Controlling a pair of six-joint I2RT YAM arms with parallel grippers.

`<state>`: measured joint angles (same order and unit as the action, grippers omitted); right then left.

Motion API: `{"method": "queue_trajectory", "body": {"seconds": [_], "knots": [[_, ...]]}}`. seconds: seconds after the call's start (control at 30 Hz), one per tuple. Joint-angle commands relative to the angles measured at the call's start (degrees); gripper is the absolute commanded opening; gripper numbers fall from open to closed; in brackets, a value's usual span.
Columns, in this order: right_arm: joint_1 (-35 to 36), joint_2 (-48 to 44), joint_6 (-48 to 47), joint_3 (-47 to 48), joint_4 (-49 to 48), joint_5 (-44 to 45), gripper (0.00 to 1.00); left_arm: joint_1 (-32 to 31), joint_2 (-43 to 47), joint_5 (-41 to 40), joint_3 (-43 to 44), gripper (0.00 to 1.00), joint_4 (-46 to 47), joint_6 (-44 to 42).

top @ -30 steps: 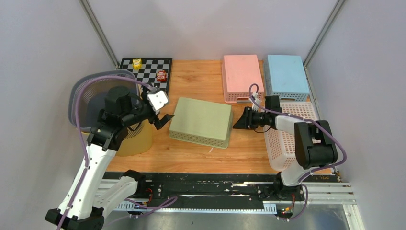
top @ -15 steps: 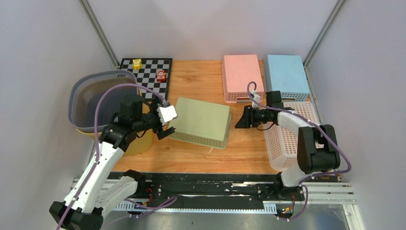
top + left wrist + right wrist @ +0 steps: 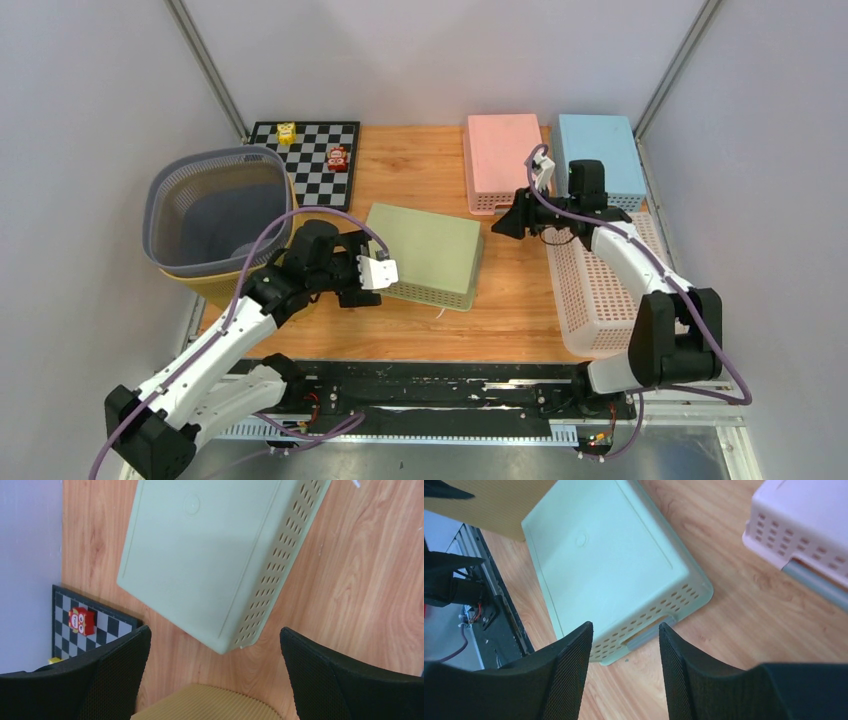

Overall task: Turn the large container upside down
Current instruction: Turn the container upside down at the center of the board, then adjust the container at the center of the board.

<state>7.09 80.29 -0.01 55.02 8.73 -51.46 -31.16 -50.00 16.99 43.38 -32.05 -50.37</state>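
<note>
The left tool [image 3: 214, 632] stands wide open with nothing in it, and a corner of the large green container [image 3: 425, 252] lies just ahead of the gap between its fingers, untouched. The right tool [image 3: 625, 627] is partly open and empty too, with the container's handled end showing beyond its fingertips. The container rests on the worktop [image 3: 420, 170] between the two tools, flat base up.

Four crates (green crate [image 3: 420, 250], pink crate [image 3: 505, 150], blue crate [image 3: 598, 150], white crate [image 3: 600, 295]), one grey basket [image 3: 168, 195], one yellow bin [image 3: 228, 292], one chessboard [image 3: 312, 148], two toys [image 3: 338, 158].
</note>
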Motion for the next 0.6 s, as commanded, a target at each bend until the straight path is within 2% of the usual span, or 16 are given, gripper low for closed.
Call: {"method": "queue_trajectory", "body": {"seconds": [0.0,0.3,0.57], "knots": [[1.42,2.16,-0.34,5.15,-2.54,-1.44,0.54,-2.34,-1.82,-9.30,-3.00,1.00,6.22,-3.83],[5.56,8.94,-0.59,11.05,-2.94,-0.62,0.55,-5.10,-4.76,-16.20,-7.20,1.00,13.41,-6.07],[6.28,13.81,-1.28,11.01,-2.92,0.43,0.55,-6.01,-6.82,-20.41,-10.87,1.00,19.03,-7.83]]}}
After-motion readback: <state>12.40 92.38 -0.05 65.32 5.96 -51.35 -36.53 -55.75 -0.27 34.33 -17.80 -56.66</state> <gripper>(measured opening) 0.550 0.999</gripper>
